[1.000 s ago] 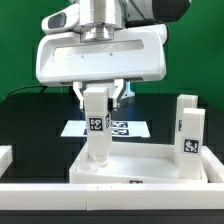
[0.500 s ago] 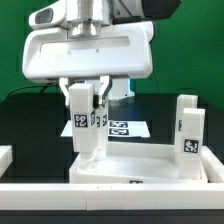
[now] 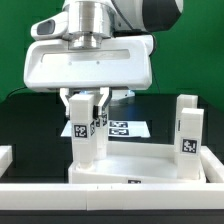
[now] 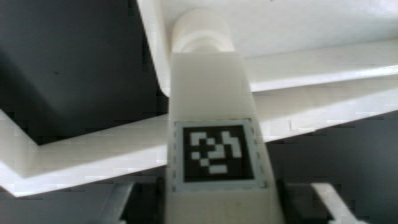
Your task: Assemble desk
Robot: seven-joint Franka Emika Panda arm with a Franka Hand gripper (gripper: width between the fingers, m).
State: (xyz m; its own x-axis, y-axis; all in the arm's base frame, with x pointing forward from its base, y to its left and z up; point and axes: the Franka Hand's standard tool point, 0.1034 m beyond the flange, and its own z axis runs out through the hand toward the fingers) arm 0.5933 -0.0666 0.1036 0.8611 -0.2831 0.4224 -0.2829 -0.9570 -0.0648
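A green backdrop stood behind a black table (image 3: pixel 30 115), with a low white rail (image 3: pixel 110 189) running across the bottom of the exterior view. Just left of centre in that frame, the gripper (image 3: pixel 88 98) hung below the wide white wrist housing, its two fingers (image 3: pixel 104 103) closed against the top of a square white leg (image 3: pixel 87 135) that stood upright. A black-and-white tag faced the camera near the leg's upper end. The leg's foot met the left corner of the white tabletop panel (image 3: pixel 150 165), which lay flat in the lower centre. A second leg (image 3: pixel 187 133) stood upright at the panel's right corner. Behind them, mid-frame, lay the marker board (image 3: pixel 128 128). The wrist view looked down the held leg (image 4: pixel 217 120) to the panel's rim (image 4: pixel 320 75).
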